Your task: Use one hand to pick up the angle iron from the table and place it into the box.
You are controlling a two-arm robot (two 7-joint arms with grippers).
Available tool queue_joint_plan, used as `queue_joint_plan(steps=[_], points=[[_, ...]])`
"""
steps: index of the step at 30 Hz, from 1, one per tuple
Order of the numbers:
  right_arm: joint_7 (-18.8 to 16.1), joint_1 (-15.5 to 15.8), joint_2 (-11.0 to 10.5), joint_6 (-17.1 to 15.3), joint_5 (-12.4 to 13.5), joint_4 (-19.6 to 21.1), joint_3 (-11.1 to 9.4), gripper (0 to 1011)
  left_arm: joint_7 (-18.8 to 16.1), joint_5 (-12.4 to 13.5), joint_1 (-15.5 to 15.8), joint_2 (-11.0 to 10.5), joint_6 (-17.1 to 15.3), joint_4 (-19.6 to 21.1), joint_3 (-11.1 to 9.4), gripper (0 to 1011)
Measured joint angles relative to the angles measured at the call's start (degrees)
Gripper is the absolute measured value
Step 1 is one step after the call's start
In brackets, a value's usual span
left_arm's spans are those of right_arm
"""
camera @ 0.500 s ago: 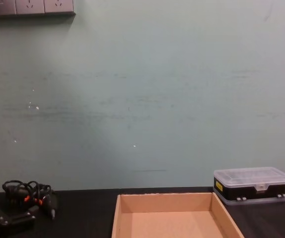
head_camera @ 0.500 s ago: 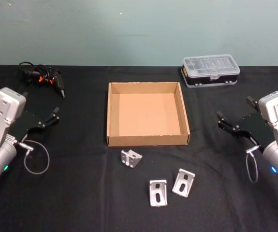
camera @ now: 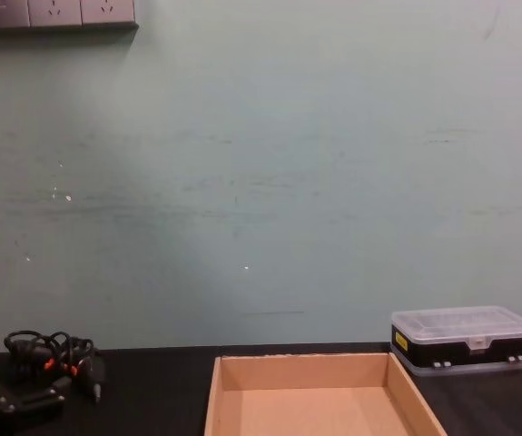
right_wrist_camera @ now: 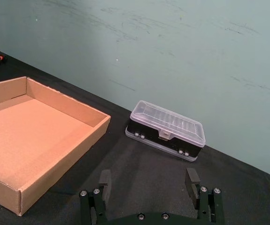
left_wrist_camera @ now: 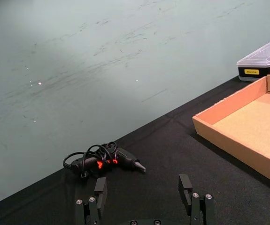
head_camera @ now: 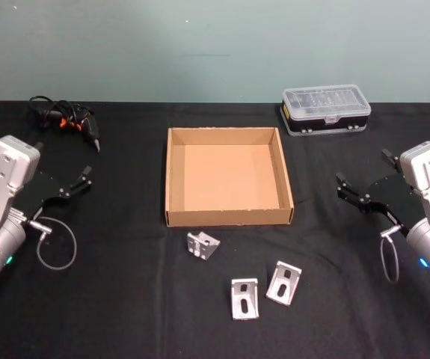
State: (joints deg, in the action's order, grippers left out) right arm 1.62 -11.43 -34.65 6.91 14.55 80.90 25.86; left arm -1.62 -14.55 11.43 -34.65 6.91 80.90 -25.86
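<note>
Nothing is changing from half a second ago: both arms are idling and the angle irons are lying untouched.

The left end effector is staying at the head view's left edge and the right end effector at its right edge. Each is keeping its fingers spread wide, gripping nothing. The box is sitting mid-frame on the surface, unshifted. One angle iron is lying just below the box's front wall. A second angle iron and a third angle iron are resting side by side, lower and to the right. The plastic case at upper right and the cable tangle at upper left are remaining in place.
</note>
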Motion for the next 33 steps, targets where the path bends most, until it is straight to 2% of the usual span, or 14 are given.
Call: queue_joint_plan(steps=[33], points=[[0.0,0.0,0.0,0.0,0.0,0.0,0.0,1002,0.0,0.0,0.0,0.0,0.0,0.0,0.0,1000]])
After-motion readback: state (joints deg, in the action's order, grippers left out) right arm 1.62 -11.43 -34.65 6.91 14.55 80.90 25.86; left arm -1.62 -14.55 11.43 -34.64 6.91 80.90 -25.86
